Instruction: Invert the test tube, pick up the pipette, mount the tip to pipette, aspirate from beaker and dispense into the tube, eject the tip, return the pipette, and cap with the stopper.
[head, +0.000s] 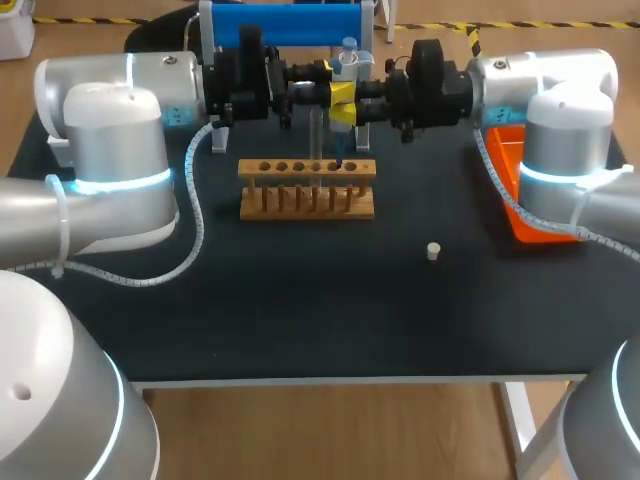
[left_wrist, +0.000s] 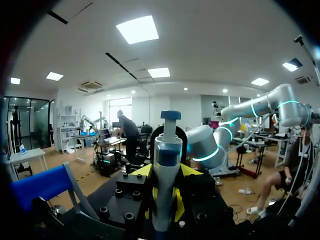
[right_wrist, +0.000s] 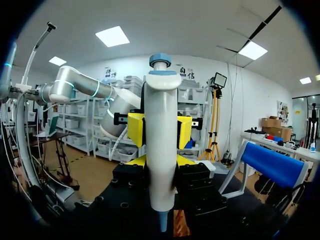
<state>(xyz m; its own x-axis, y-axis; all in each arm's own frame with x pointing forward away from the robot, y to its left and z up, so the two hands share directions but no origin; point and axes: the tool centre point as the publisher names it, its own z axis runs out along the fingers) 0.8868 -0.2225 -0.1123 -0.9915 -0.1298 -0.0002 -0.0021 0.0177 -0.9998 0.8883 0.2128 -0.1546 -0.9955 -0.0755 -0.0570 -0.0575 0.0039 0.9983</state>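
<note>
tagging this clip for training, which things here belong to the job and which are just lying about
Job: pipette, held between left pincer and right pincer; wooden test tube rack; stopper, loose on the table.
Lying about: orange tray; blue frame behind, possibly the pipette's stand.

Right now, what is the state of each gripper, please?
Left gripper: closed on the pipette.
Right gripper: closed on the same pipette, lower down.
</note>
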